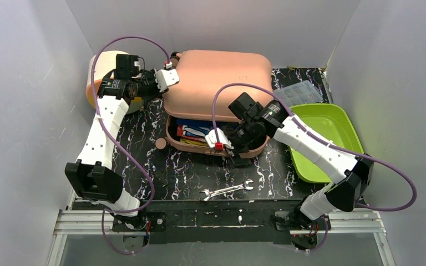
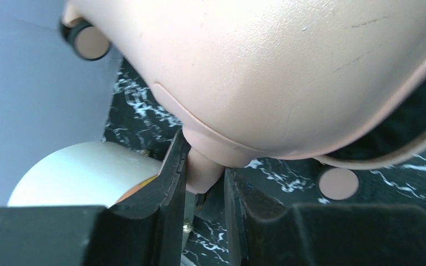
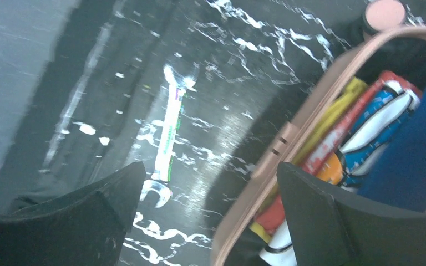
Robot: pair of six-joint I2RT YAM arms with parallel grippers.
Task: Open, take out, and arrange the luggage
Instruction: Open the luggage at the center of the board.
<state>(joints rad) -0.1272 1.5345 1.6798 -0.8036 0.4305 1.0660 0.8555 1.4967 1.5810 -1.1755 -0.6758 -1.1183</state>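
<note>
I saw the left jaws clenched on a corner nub point(image 2: 202, 172) of the luggage point(image 1: 216, 75), right jaws released astride its rim point(image 3: 272, 160).

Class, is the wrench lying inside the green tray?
No, the wrench lies on the marbled tabletop, well left of the green tray.

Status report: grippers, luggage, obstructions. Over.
Left gripper pinching luggage lid's corner nub. Right gripper open, straddling front rim. Luggage ajar, contents inside. Wrench lying in front, apart.
</note>
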